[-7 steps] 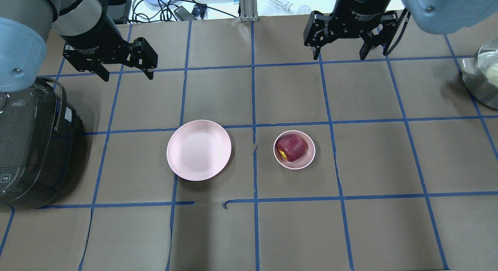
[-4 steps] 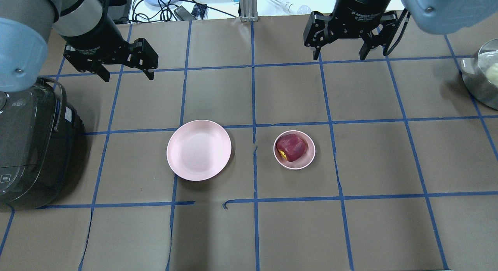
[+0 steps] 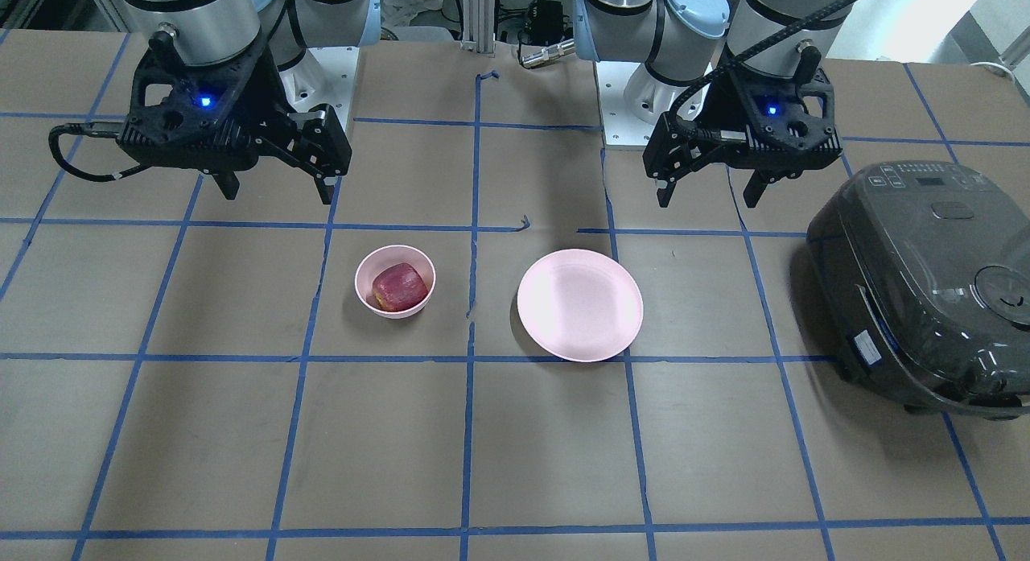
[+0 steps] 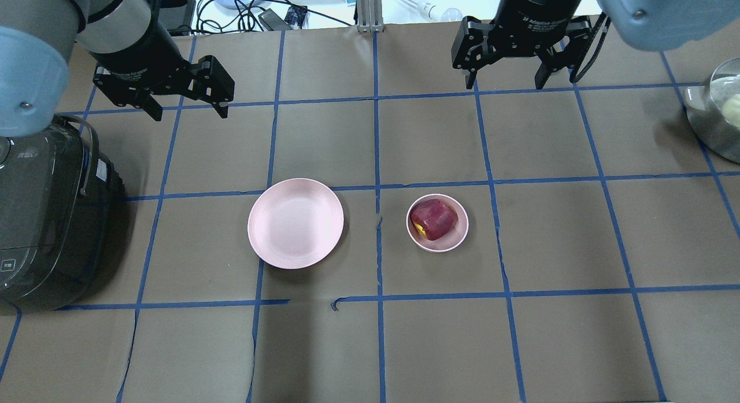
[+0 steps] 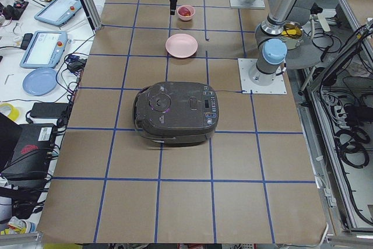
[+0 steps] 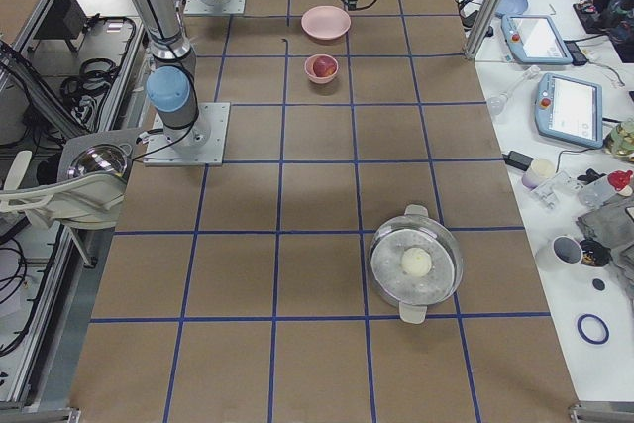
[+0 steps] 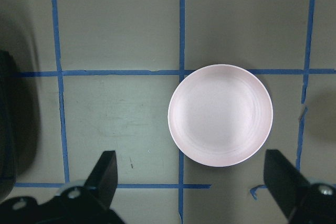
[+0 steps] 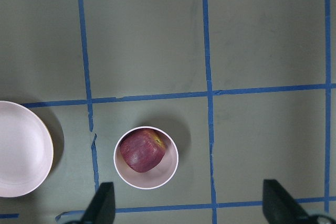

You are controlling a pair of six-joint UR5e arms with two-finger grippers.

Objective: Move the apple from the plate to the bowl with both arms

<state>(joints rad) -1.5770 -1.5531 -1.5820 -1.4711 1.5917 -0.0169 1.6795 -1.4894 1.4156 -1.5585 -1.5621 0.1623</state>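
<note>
The dark-red apple (image 4: 433, 218) lies in the small pink bowl (image 4: 458, 239); they also show in the front view, apple (image 3: 398, 287) in bowl (image 3: 369, 268), and in the right wrist view, apple (image 8: 143, 151). The wide pink plate (image 4: 295, 223) stands empty to the bowl's left, also in the left wrist view (image 7: 220, 115). My left gripper (image 4: 186, 110) is open and empty, high at the far left. My right gripper (image 4: 506, 81) is open and empty, high at the far right.
A dark rice cooker (image 4: 43, 218) stands at the table's left edge. A steel pot (image 4: 714, 122) with a pale ball in it sits at the right edge. Cables and devices lie beyond the far edge.
Both arms have stayed still. The apple, bowl and plate have not moved.
</note>
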